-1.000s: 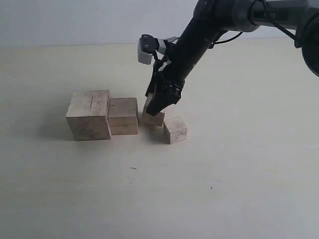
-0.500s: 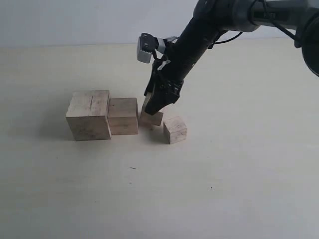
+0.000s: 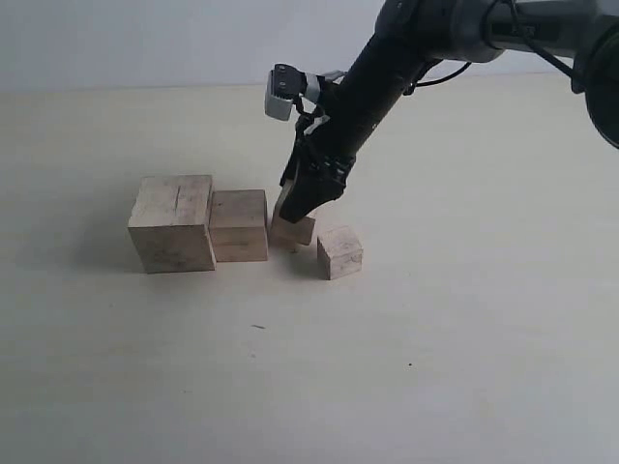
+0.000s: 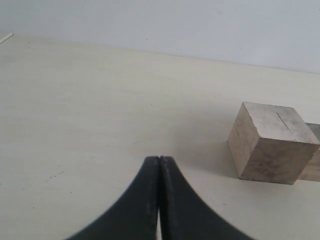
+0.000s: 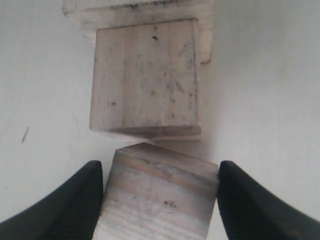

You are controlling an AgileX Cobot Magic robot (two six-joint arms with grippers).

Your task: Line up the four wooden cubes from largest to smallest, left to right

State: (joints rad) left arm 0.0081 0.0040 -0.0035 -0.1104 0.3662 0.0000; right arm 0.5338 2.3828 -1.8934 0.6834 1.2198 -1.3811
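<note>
Pale table point(image 3: 464, 338), right gripper point(image 3: 295, 210) clamped on the third cube point(image 3: 296, 232), that cube just beside the second cube point(image 3: 239, 224), largest cube point(image 3: 174, 222) touching it farther left, smallest cube point(image 3: 339, 251) near on the right, left gripper point(image 4: 159, 167) closed on nothing, well apart.

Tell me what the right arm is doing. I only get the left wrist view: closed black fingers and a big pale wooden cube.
Observer: The right gripper is closed on the third-largest pale wooden cube, right of the second-largest pale wooden cube.
Operator: And the smallest?
Observer: The smallest pale wooden cube sits on the cream table, further right and nearer the exterior camera, out of line.
Operator: Is the held cube square to the row?
Observer: No, it is turned, one corner pointing at the second-largest cube.
</note>
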